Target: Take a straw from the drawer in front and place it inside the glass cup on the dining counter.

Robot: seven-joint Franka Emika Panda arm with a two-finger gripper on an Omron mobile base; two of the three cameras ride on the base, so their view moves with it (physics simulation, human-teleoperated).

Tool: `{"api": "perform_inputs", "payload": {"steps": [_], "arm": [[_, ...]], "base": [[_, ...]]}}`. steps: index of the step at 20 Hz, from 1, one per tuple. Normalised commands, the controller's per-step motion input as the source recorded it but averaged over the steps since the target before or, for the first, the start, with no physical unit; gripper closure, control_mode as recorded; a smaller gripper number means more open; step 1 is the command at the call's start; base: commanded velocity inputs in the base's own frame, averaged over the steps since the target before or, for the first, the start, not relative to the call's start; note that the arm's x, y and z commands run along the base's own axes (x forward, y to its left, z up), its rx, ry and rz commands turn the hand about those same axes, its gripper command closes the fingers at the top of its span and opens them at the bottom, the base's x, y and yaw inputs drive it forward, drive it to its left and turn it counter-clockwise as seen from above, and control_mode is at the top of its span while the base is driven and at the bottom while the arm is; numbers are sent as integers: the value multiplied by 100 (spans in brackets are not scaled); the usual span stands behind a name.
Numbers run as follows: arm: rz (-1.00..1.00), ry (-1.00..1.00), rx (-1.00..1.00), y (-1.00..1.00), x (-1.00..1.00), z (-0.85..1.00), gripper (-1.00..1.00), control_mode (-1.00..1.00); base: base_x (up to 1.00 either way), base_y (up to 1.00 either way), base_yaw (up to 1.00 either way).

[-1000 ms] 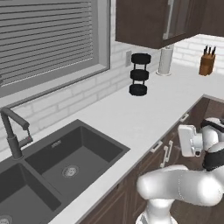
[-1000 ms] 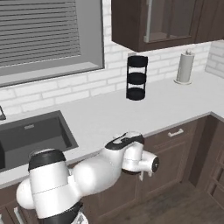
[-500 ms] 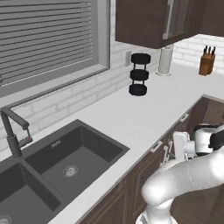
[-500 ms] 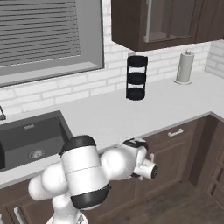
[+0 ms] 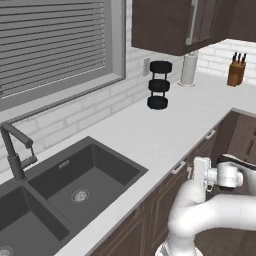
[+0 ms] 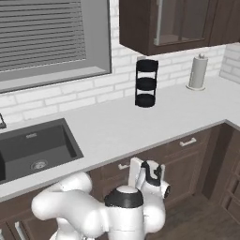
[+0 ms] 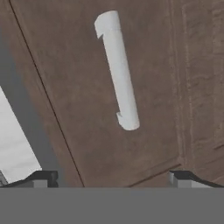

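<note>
Drawer [image 7: 87, 131] shut, right in front of the hand camera: dark-brown wooden front, silver bar handle [image 7: 117, 70] running slantwise across it from upper left to lower centre. Jaws apart, one dark fingertip [image 7: 41, 178] at the lower left and the other at the lower right, both short of the wood, clamped on nothing. Handle ahead of the gap between them, not touched. Thin seam lines in the wood to the left and right of the handle; a pale strip at the far left edge.

From the left base camera: same drawer [image 5: 167, 184] just under the edge of the white counter [image 5: 150, 135], to the right of the sink [image 5: 75, 185], its handle [image 5: 178, 167] close beside the white end of the arm. From the right base camera: drawer [image 6: 110, 169] low in front of the base, handle [image 6: 123, 166] partly hidden behind the arm.

Further along the same row, a second drawer handle [image 6: 188, 141]. On the counter by the brick wall, a black three-tier rack [image 6: 146, 83], then a paper towel roll [image 6: 198, 71], and a knife block [image 5: 236, 72] in the far corner. Dark faucet [image 5: 12, 150] at the left of the sink. Above, a window with grey blinds [image 5: 50, 40] and a dark upper cabinet [image 5: 165, 25].
</note>
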Motion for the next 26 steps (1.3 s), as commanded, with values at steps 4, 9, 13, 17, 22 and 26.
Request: {"api": "perform_inputs", "payload": {"steps": [4, 9, 13, 17, 22, 26], "arm": [[0, 1, 8, -3, 46, -26, -100, -100], [0, 7, 0, 13, 62, -32, -100, -100], [0, 12, 0, 11, 57, -37, -100, -100], [0, 9, 0, 0, 46, -41, -100, -100], [0, 5, 0, 6, 30, -42, 100, -100], [0, 1, 0, 0, 15, -37, 100, -100]], "base": [[0, 0, 0], [0, 0, 0], [0, 0, 0], [0, 0, 0], [0, 0, 0], [0, 0, 0]]}}
